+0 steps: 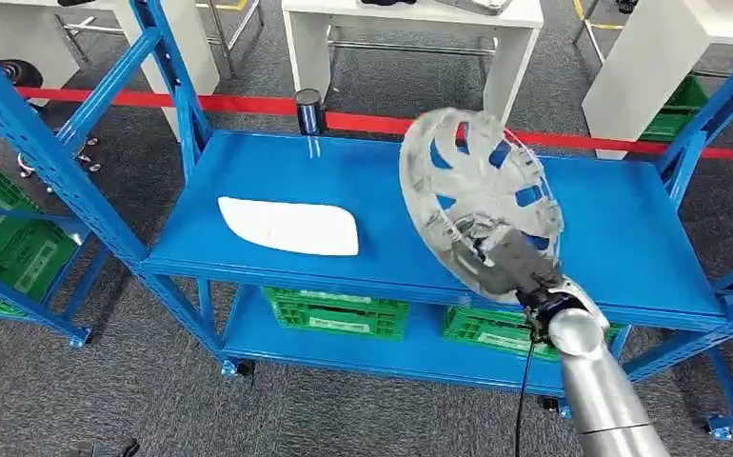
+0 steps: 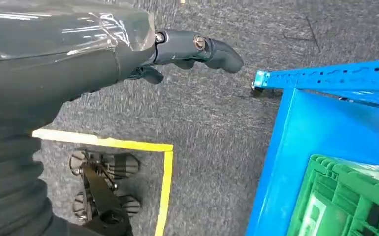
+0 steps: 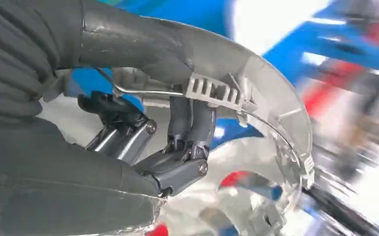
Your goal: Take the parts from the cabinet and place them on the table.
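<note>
- My right hand (image 1: 510, 262) grips the rim of a silver wheel cover (image 1: 477, 195) and holds it tilted on edge above the right half of the blue cabinet's top shelf (image 1: 363, 181); from the head view I cannot tell whether the cover's lower edge touches the shelf.
- In the right wrist view the thumb lies over the outside of the wheel cover (image 3: 271, 123) and the dark fingers (image 3: 190, 123) hook behind its rim, so the grasp is firm there.
- A white flat part (image 1: 288, 226) lies flat on the left half of the same shelf, well apart from the wheel cover.
- A small dark cylinder (image 1: 309, 111) stands upright at the back edge of the shelf.
- Green crates (image 1: 336, 312) sit on the lower shelf under the top one.
- My left hand (image 2: 177, 51) hangs over grey carpet (image 2: 212, 128) beside a blue rack corner (image 2: 325, 78); its fingers are loosely curled and hold nothing.
- A yellow floor line (image 2: 165, 182) runs across the carpet below that hand, and a green crate (image 2: 345, 201) sits in the rack beside it.
- White tables (image 1: 410, 29) stand beyond a red tape line (image 1: 248, 103) behind the cabinet.
</note>
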Motion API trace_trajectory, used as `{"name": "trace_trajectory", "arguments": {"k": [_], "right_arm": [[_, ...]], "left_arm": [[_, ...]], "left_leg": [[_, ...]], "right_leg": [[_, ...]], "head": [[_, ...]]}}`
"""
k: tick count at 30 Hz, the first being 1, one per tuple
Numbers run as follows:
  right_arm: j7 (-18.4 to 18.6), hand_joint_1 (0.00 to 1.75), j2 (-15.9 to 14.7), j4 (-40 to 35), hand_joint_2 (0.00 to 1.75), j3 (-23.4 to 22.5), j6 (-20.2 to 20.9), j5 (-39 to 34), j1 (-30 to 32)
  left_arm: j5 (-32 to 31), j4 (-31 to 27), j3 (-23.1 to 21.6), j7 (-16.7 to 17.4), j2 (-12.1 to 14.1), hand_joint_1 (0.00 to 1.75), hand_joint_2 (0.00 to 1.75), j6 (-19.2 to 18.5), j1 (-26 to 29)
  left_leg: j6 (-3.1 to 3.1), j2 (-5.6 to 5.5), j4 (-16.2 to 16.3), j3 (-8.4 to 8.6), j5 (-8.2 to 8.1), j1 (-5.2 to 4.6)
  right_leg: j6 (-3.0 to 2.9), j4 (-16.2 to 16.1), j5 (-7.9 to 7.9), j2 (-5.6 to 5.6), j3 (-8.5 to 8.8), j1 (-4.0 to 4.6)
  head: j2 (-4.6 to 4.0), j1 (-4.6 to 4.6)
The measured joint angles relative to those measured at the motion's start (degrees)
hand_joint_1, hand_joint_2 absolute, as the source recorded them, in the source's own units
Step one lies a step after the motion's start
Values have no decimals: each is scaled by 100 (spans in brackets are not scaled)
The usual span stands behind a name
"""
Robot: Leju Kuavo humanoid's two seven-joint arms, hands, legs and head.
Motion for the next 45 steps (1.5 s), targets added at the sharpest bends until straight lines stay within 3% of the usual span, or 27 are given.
{"name": "trace_trajectory", "arguments": {"k": [1,4,5,7,9,10,11,12,14,15,16,18,21,24,25,26,27,29,30,32,34,36,37,40,41,42,45], "right_arm": [[-13,175,35,-102,175,-9,0,-93,17],[-13,175,68,-250,175,-24,2,-132,54],[-13,175,86,-289,175,-24,4,-134,61],[-22,175,118,-379,175,-42,4,-202,65],[-90,175,134,-414,175,-44,11,-417,92],[-127,175,149,-442,175,-44,26,-560,115],[-153,175,162,-473,175,-44,48,-679,131],[-188,175,177,-534,175,-42,61,-841,141],[-282,175,208,-630,175,-37,61,-1099,140],[-346,175,223,-681,175,-35,63,-1219,141],[-428,175,236,-728,175,-31,68,-1358,136],[-542,175,256,-807,175,-13,115,-1604,188],[-725,175,269,-1021,175,22,260,-2131,217],[-837,175,287,-1211,175,57,374,-2495,237],[-844,175,287,-1273,175,68,396,-2583,248],[-844,175,291,-1332,175,76,426,-2644,247],[-844,175,300,-1419,175,87,466,-2714,246],[-842,175,317,-1596,175,105,535,-2820,244],[-833,175,326,-1666,175,116,562,-2855,245],[-826,175,381,-1802,175,142,618,-2960,269],[-822,175,385,-1885,175,148,695,-3079,289],[-835,175,405,-2018,175,151,833,-3286,307],[-853,175,418,-2080,175,151,886,-3361,311],[-918,175,433,-2258,175,153,1123,-3641,335],[-931,175,433,-2331,175,153,1224,-3783,362],[-940,175,433,-2408,175,153,1332,-3918,378],[-940,175,433,-2667,175,155,1617,-4278,381]], "left_arm": [[-40,-46,33,-7,-15,0,175,2,6],[-59,-121,72,-17,-68,0,175,2,16],[-61,-156,83,-17,-72,0,175,2,24],[-83,-197,103,-24,-94,0,175,0,27],[-199,-243,173,-22,-118,0,175,0,45],[-249,-267,206,-22,-142,0,175,-11,62],[-298,-289,239,-22,-164,0,175,-33,77],[-376,-343,278,-26,-192,0,175,-67,94],[-497,-429,372,-55,-238,0,175,-127,98],[-571,-470,420,-70,-254,0,175,-149,94],[-645,-509,481,-85,-286,0,175,-179,92],[-772,-588,599,-105,-330,0,175,-238,104],[-1014,-747,819,-151,-463,0,175,-338,99],[-1217,-857,1038,-194,-558,0,175,-417,56],[-1286,-894,1111,-205,-590,0,175,-444,45],[-1357,-929,1193,-214,-623,0,175,-483,32],[-1421,-955,1257,-230,-669,0,175,-501,18],[-1519,-1001,1362,-262,-717,0,175,-540,0],[-1554,-1025,1403,-277,-732,0,175,-546,-2],[-1615,-1078,1506,-321,-752,0,175,-588,-27],[-1694,-1108,1578,-343,-776,0,175,-614,-41],[-1790,-1148,1664,-385,-805,0,175,-669,-63],[-1814,-1150,1677,-400,-811,0,175,-695,-77],[-1913,-1161,1771,-450,-824,0,175,-789,-105],[-1924,-1161,1793,-488,-833,0,175,-877,-106],[-1954,-1161,1810,-518,-835,0,175,-955,-107],[-2100,-1182,1854,-607,-835,0,175,-1060,-112]], "left_leg": [[-22,10,30,-10,-16,-7],[-57,17,21,-9,-23,10],[-94,13,74,-61,-80,34],[-167,20,647,-300,-429,54],[-215,21,1629,-786,-818,82],[-221,21,1873,-923,-849,88],[-215,21,1851,-932,-763,90],[-193,21,1513,-796,-518,89],[-117,20,467,-306,12,78],[-64,18,116,-146,61,53],[-45,22,50,-118,20,28],[-37,21,64,-146,15,8],[68,28,-97,-53,124,49],[100,24,-90,-71,135,36],[102,21,-87,-73,132,35],[99,19,-85,-69,129,35],[90,13,-79,-65,122,41],[43,-3,-27,-63,83,56],[5,-6,26,-78,46,45],[-40,-9,98,-144,16,11],[-52,-6,92,-141,20,32],[-115,0,196,-203,-82,54],[-149,7,439,-301,-245,57],[-203,12,1806,-960,-814,91],[-200,12,1986,-1065,-813,91],[-181,12,1869,-1029,-682,90],[-27,5,433,-326,55,51]], "right_leg": [[-61,-47,28,17,-21,-9],[-135,-37,18,24,-28,11],[-173,-53,34,25,-7,-48],[-212,-53,16,24,6,-45],[-216,-49,13,25,3,-34],[-216,-48,12,28,5,-28],[-217,-48,9,38,10,-25],[-216,-48,8,51,21,-20],[-214,-51,6,71,43,-11],[-212,-56,6,73,38,-10],[-203,-44,8,79,8,40],[-165,-57,13,74,-3,16],[-110,95,-93,50,-111,17],[-187,1357,-626,51,-687,-1],[-163,1718,-711,51,-858,-4],[-126,1746,-676,49,-882,-12],[-58,1499,-545,47,-766,-25],[78,486,-144,25,-273,-63],[93,61,-52,-5,-75,-81],[-33,55,-57,37,-62,-51],[-86,61,-64,46,-71,-17],[-146,44,-54,48,-43,-74],[-181,45,-61,49,-30,-75],[-207,46,-68,48,-30,-48],[-211,46,-71,49,-29,-40],[-212,46,-73,54,-22,-34],[-214,43,-77,85,15,-6]], "head": [[0,-7],[0,-2],[0,-2],[0,-26],[0,-20],[0,-22],[0,-22],[0,-22],[0,-22],[0,-20],[0,-13],[0,-15],[0,-4],[0,-2],[0,2],[0,0],[0,0],[0,2],[0,4],[0,-9],[0,-2],[0,0],[0,-44],[0,-44],[0,-44],[0,-41],[0,-43]]}}
